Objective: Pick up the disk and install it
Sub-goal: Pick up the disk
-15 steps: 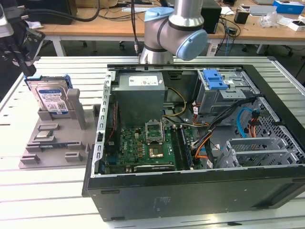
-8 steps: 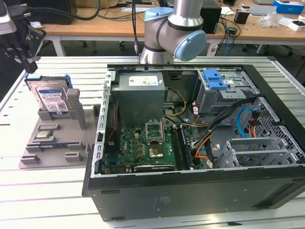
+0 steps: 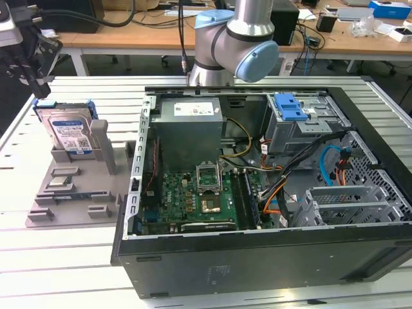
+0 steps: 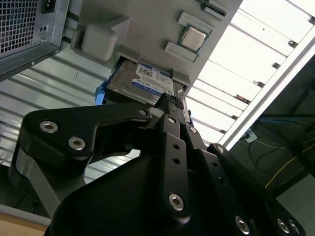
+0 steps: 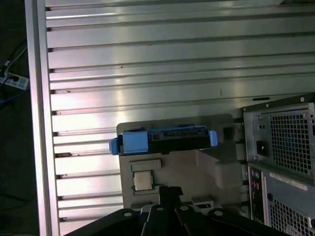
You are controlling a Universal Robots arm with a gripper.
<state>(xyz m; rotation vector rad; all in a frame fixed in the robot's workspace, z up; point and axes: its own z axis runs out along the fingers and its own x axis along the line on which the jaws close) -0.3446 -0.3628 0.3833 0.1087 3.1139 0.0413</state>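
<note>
The disk [image 3: 67, 132] is a silver hard drive with a white-and-blue label and blue side rails. It stands on edge in a slot of the grey fixture [image 3: 71, 187] at the exterior view's left. Both wrist views show it too: its labelled face [image 4: 145, 83] in the second, its upper edge with the blue rails [image 5: 165, 140] in the first. My gripper [image 3: 35, 80] hangs above the disk, apart from it. Its black fingers [image 4: 167, 105] lie together, shut on nothing.
An open computer case [image 3: 257, 270] lies on the slatted metal table [image 3: 64, 257] beside the fixture, with a grey power-supply box [image 3: 190, 116], a motherboard [image 3: 199, 199] and a blue latch [image 3: 293, 106] inside. A small processor chip [image 5: 142, 181] rests on the fixture. Desks stand behind.
</note>
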